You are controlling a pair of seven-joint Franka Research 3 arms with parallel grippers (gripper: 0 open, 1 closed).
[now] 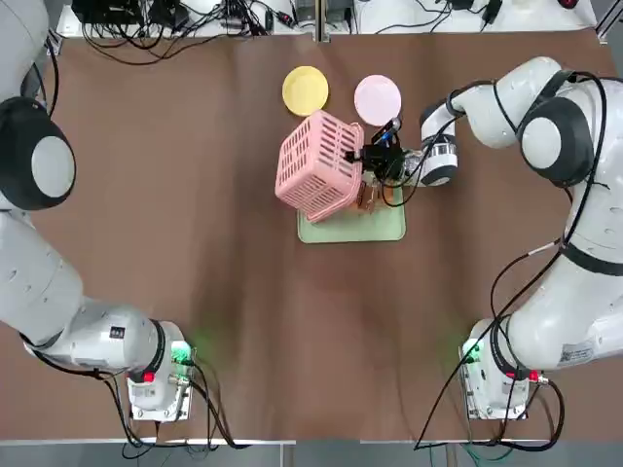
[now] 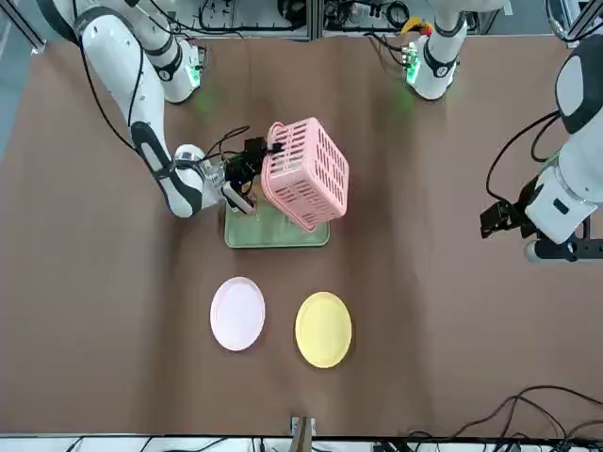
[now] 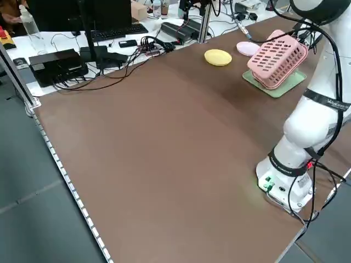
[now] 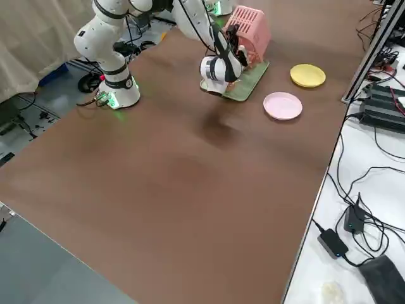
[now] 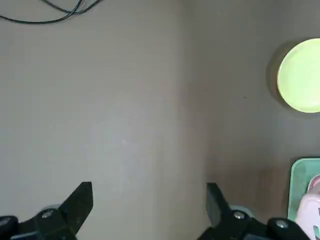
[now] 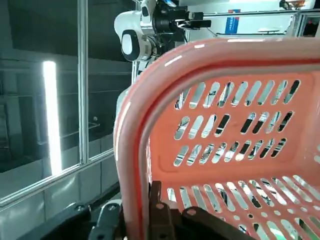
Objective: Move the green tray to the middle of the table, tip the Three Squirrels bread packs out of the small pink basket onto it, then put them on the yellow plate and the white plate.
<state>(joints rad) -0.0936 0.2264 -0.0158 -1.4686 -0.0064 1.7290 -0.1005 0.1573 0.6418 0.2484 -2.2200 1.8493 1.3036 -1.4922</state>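
The small pink basket [image 1: 319, 163] is tipped on its side over the green tray [image 1: 352, 226], which lies in the middle of the table [image 1: 195, 253]. My right gripper [image 1: 365, 156] is shut on the basket's rim [image 6: 210, 65]. A bit of golden-brown bread pack [image 1: 368, 195] shows at the basket's mouth above the tray; the rest is hidden. The yellow plate [image 1: 305, 89] and the white plate [image 1: 377, 99] lie side by side just beyond the tray, both bare. My left gripper [image 5: 149, 200] hangs open over bare table far to the left, holding nothing.
Cables and black boxes [image 3: 55, 63] crowd the bench beyond the table's far edge. The arm bases [image 1: 156, 375] [image 1: 496, 375] stand along the near edge. In the front view the left arm [image 2: 556, 212] is well away from the tray [image 2: 276, 233].
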